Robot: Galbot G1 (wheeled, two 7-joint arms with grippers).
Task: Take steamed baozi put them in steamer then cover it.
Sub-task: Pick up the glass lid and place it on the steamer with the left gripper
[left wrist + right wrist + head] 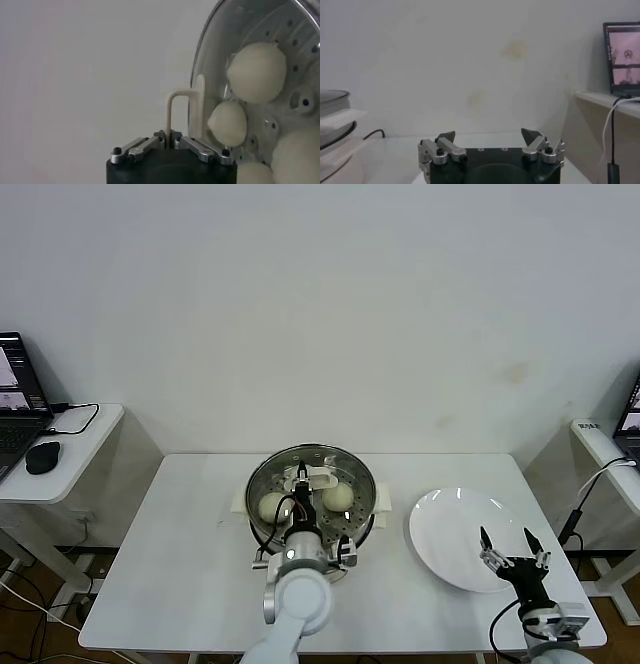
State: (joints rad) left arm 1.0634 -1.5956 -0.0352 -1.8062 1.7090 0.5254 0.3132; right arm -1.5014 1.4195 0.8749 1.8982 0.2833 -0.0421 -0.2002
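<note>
White table (200, 584) runs out to a plain pale wall, with side desks at either edge of the room. Nearest, the left gripper (302, 476) reaches over the near rim of the steamer (262, 534) at table centre, its jaws pinched fully together on the cream handle (172, 107) of the cover (340, 456). That glass lid sits over the pot, handle between the fingertips. Through it, baozi (272, 506) lie on the perforated tray; the left wrist view shows four. To the right, the right gripper (508, 540) hovers at the near edge of the plate (450, 529), jaws spread wide, holding nothing. Far left, a laptop (15, 409) and mouse (42, 456) sit on a desk.
</note>
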